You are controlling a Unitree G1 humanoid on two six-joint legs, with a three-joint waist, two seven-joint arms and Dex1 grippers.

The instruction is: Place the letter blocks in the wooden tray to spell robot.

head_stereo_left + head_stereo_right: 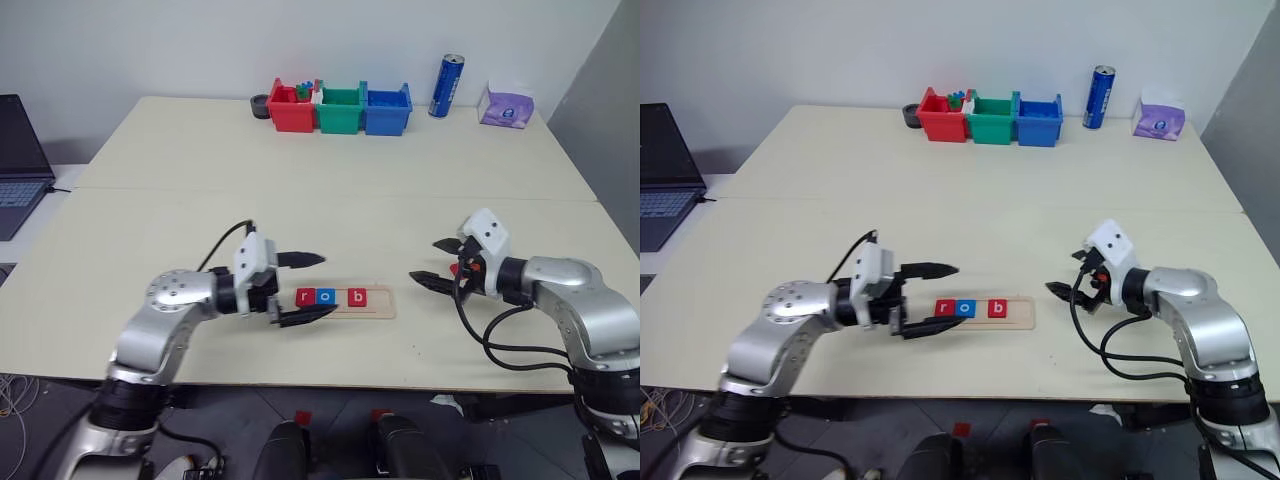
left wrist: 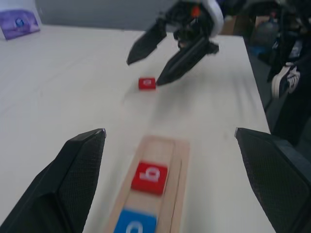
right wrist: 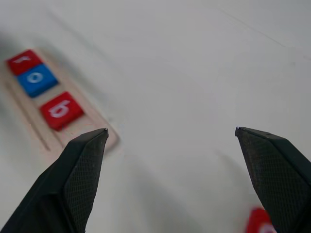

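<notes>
The wooden tray (image 1: 345,299) lies near the table's (image 1: 300,200) front edge, holding a red r tile (image 1: 305,296), a blue o tile (image 1: 326,296) and a red b tile (image 1: 357,297) side by side from its left end. The left gripper (image 1: 305,288) hovers at the tray's nine o'clock end, fingers spread wide and empty. At the tray's three o'clock, the right gripper (image 1: 432,263) also gapes open, holding nothing, with a loose red tile (image 2: 146,83) lying on the table just beneath it. The coloured bins (image 1: 340,108) sit at twelve o'clock, far back.
</notes>
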